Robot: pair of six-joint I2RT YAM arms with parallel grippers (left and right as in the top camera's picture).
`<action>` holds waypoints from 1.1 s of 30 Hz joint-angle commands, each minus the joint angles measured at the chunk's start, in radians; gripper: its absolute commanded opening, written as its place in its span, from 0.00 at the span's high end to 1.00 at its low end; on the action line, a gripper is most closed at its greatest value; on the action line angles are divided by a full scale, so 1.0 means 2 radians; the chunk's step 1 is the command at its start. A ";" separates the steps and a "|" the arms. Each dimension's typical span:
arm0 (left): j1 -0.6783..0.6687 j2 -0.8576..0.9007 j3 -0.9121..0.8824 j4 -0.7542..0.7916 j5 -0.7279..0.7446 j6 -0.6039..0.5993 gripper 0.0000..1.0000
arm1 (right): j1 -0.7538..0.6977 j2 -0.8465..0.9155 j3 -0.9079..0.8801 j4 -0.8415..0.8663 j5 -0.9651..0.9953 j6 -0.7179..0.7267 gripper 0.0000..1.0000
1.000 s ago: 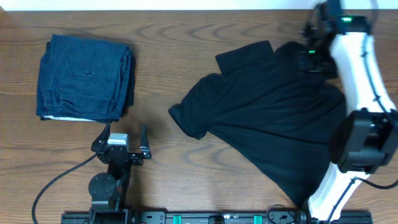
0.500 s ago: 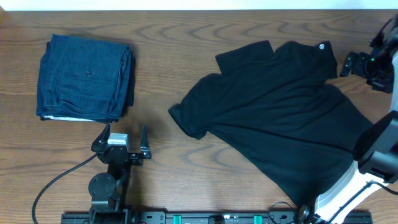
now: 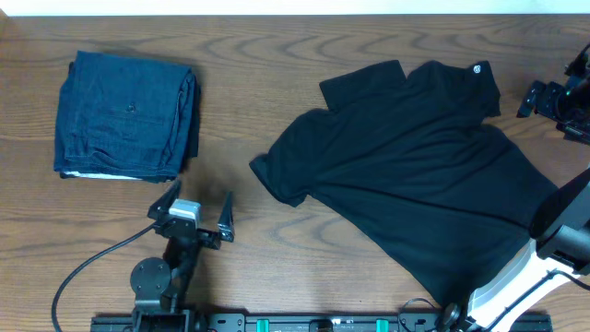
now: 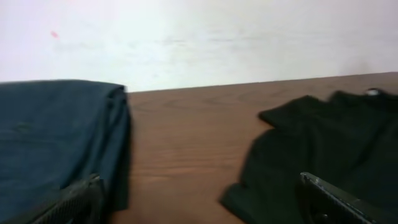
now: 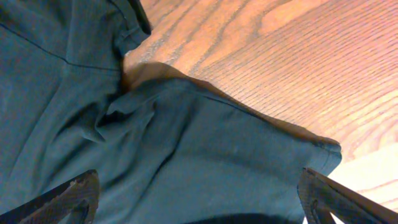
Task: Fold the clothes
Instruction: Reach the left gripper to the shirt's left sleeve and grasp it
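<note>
T-shirt on surface, long axis diagonal, small logo on far-right sleeve, left fingers spread apart, right fingers spread apart

light: bright, even | shadows: soft | left wrist view: soft-focus | right wrist view: sharp wood grain
</note>
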 commanded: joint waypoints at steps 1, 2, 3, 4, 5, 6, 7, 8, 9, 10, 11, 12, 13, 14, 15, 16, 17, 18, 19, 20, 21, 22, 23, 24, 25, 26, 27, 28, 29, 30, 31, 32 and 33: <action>-0.002 0.023 0.061 -0.011 0.044 -0.039 0.02 | -0.002 0.002 0.001 0.000 0.002 0.003 0.01; -0.002 0.039 0.083 -0.019 0.044 -0.039 0.02 | -0.002 0.002 0.001 0.000 0.002 0.003 0.00; -0.002 0.057 0.105 -0.026 0.045 -0.039 0.02 | -0.002 0.002 0.001 0.000 0.002 0.003 0.01; -0.002 0.077 0.130 -0.037 0.045 -0.039 0.02 | -0.002 0.002 0.001 0.000 0.002 0.003 0.01; -0.002 0.105 0.162 -0.051 0.045 -0.039 0.02 | -0.002 0.002 0.001 0.000 0.002 0.003 0.01; -0.002 0.137 0.197 -0.067 0.044 -0.039 0.02 | -0.002 0.002 0.001 0.000 0.002 0.003 0.01; -0.002 0.167 0.230 -0.084 0.045 -0.039 0.02 | -0.002 0.002 0.001 0.000 0.002 0.003 0.01; -0.002 0.200 0.264 -0.102 0.045 -0.039 0.02 | -0.002 0.002 0.001 0.000 0.002 0.003 0.01; -0.002 0.237 0.302 -0.125 0.045 -0.039 0.02 | -0.002 0.002 0.001 0.000 0.002 0.003 0.01; -0.002 0.278 0.344 -0.152 0.045 -0.039 0.02 | -0.002 0.002 0.001 0.000 0.002 0.003 0.01; -0.002 0.314 0.382 -0.179 0.045 -0.039 0.02 | -0.002 0.002 0.001 0.000 0.002 0.003 0.01; -0.003 0.359 0.430 -0.215 0.047 -0.039 0.02 | -0.002 0.002 0.001 0.000 0.002 0.003 0.01; -0.005 0.391 0.465 -0.241 0.047 -0.039 0.02 | -0.002 0.002 0.001 0.000 0.002 0.003 0.01; -0.010 0.432 0.509 -0.273 0.047 -0.039 0.02 | -0.002 0.002 0.001 0.000 0.002 0.003 0.01; -0.016 0.465 0.544 -0.298 0.047 -0.035 0.02 | -0.002 0.002 0.001 0.000 0.002 0.003 0.01; -0.023 0.499 0.579 -0.322 0.047 -0.025 0.02 | -0.002 0.002 0.001 0.000 0.002 0.003 0.01; -0.032 0.535 0.615 -0.346 0.046 -0.010 0.02 | -0.002 0.002 0.001 0.000 0.002 0.003 0.01; -0.042 0.569 0.646 -0.368 0.046 0.000 0.02 | -0.002 0.002 0.001 0.000 0.002 0.003 0.01; -0.050 0.596 0.670 -0.386 0.045 0.005 0.02 | -0.002 0.002 0.001 0.000 0.002 0.003 0.01; -0.060 0.628 0.695 -0.404 0.041 0.005 0.02 | -0.002 0.002 0.001 0.000 0.002 0.003 0.01; -0.068 0.652 0.711 -0.417 0.039 0.004 0.02 | -0.002 0.002 0.001 0.000 0.002 0.003 0.01; -0.075 0.674 0.722 -0.426 0.039 0.004 0.02 | -0.002 0.002 0.001 0.000 0.002 0.003 0.01; -0.083 0.697 0.727 -0.428 0.039 0.004 0.02 | -0.002 0.002 0.001 0.000 0.002 0.003 0.01; -0.089 0.714 0.728 -0.427 0.039 0.004 0.02 | -0.002 0.002 0.001 0.000 0.002 0.003 0.01; -0.096 0.731 0.728 -0.427 0.039 0.004 0.02 | -0.002 0.002 0.001 0.000 0.002 0.003 0.01; -0.103 0.753 0.728 -0.429 0.039 0.005 0.02 | -0.002 0.002 0.001 0.000 0.002 0.003 0.01; -0.106 0.768 0.728 -0.431 0.039 0.005 0.02 | -0.002 0.002 0.001 0.000 0.002 0.003 0.01; -0.108 0.784 0.728 -0.430 0.039 0.004 0.02 | -0.002 0.002 0.001 0.000 0.002 0.003 0.01; -0.109 0.801 0.728 -0.428 0.039 0.004 0.02 | -0.002 0.002 0.001 0.000 0.002 0.003 0.01; -0.109 0.810 0.728 -0.427 0.039 0.004 0.02 | -0.002 0.002 0.001 0.000 0.002 0.003 0.01; -0.110 0.822 0.728 -0.427 0.039 0.004 0.02 | -0.002 0.002 0.001 0.000 0.002 0.003 0.01; -0.110 0.832 0.728 -0.427 0.039 0.004 0.02 | -0.002 0.002 0.001 0.000 0.002 0.003 0.01; -0.110 0.842 0.728 -0.427 0.039 0.004 0.02 | -0.002 0.002 0.001 0.000 0.002 0.003 0.01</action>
